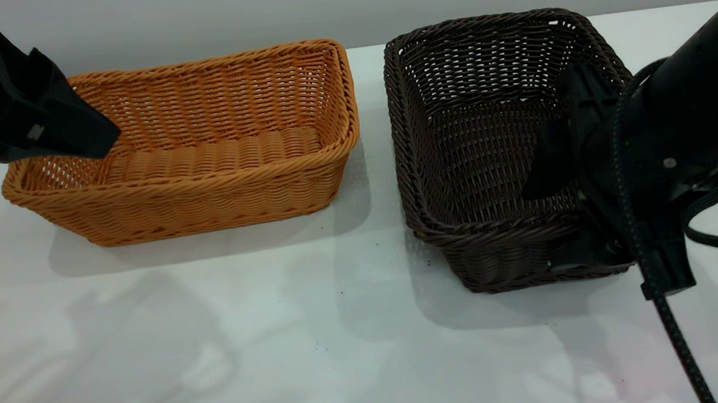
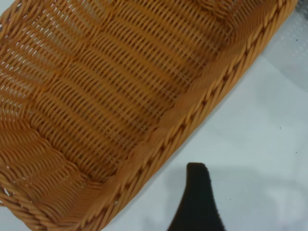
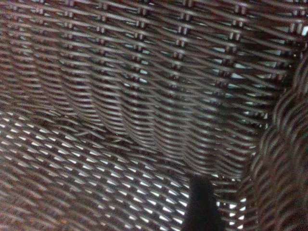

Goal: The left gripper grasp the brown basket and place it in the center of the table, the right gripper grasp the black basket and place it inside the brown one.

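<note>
The brown basket (image 1: pixel 205 168) stands on the white table (image 1: pixel 280 346), left of the middle. The black basket (image 1: pixel 488 148) stands to its right, a gap between them. My left gripper (image 1: pixel 79 135) hovers over the brown basket's left end, open and empty. In the left wrist view one finger (image 2: pixel 197 204) hangs over bare table just outside the braided rim (image 2: pixel 192 120). My right gripper (image 1: pixel 571 212) straddles the black basket's front wall near the right corner. One finger (image 3: pixel 199 207) is inside, clear of the wall (image 3: pixel 279 159). The other finger is hidden.
A grey wall runs behind the table's far edge. Bare white tabletop spreads in front of both baskets. The right arm's braided cable (image 1: pixel 671 325) hangs down past the black basket's front right corner.
</note>
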